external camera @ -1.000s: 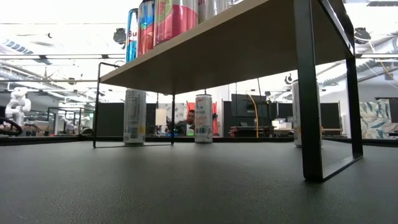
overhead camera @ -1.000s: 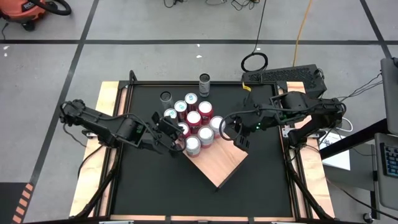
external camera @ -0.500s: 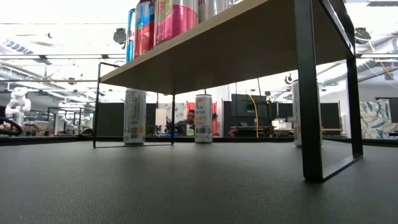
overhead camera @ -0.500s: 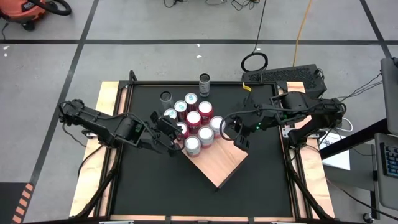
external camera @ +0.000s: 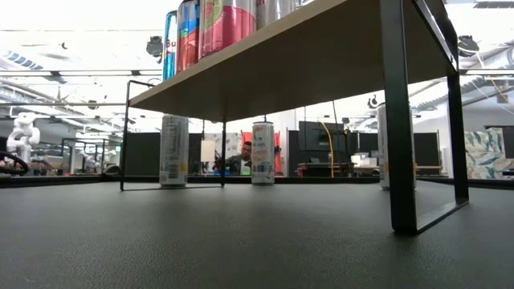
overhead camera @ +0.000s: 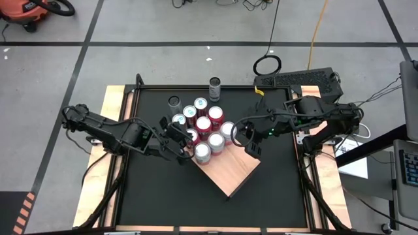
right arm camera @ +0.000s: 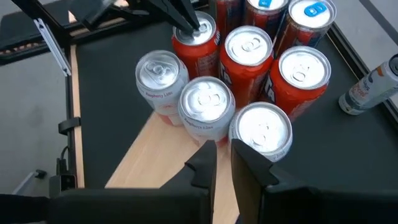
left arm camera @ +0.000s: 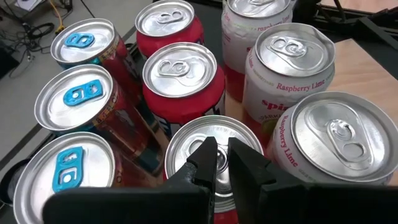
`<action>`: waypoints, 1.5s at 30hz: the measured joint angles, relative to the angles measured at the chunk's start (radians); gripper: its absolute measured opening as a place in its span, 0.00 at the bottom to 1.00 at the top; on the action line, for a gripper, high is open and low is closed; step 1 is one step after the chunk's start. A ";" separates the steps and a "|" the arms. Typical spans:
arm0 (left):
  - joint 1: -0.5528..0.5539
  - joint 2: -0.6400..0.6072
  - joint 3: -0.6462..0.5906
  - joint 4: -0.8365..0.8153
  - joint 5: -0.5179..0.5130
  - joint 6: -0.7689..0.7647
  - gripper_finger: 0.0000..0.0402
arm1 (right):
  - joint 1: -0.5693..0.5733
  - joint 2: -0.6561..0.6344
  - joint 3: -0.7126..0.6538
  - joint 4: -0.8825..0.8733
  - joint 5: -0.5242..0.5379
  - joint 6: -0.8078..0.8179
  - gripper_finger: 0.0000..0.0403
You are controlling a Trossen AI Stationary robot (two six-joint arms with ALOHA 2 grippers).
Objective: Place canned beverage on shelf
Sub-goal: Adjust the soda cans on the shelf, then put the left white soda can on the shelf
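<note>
The shelf [overhead camera: 230,171] is a pale wood slab on black metal legs [external camera: 399,120], standing askew on the black table. Several cans, red, white and blue-topped, stand packed upright on its far-left part [overhead camera: 208,124]. My left gripper [overhead camera: 187,139] comes in from the table's left, shut, with its tips over the lid of a red can [left arm camera: 211,134] at the cluster's left edge. My right gripper [overhead camera: 239,135] hangs shut above the shelf beside two white cans [right arm camera: 205,102], apart from them. My left gripper slants down from the table's left, its shut fingertips [right arm camera: 194,25] at the middle of the red can's lid [right arm camera: 202,36]. The can stands upright on the shelf among the others. Whether the tips touch the lid, I cannot tell.
Two more cans stand on the table beyond the shelf, a pale one [overhead camera: 215,88] and a dark-topped one [overhead camera: 174,102]. The near right half of the slab is bare wood. Narrow wooden strips [overhead camera: 112,104] edge the table. A person shows far behind [external camera: 246,152].
</note>
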 joint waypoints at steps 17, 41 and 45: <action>0.010 -0.025 0.012 0.004 0.028 0.018 0.09 | 0.000 0.000 0.000 0.023 0.000 0.013 0.07; -0.104 -0.137 0.360 -0.356 0.109 -0.062 0.09 | -0.001 0.001 0.017 -0.091 -0.035 0.196 0.07; -0.117 -0.210 0.360 -0.377 0.003 -0.076 0.09 | -0.007 0.001 0.050 -0.121 -0.025 0.269 0.07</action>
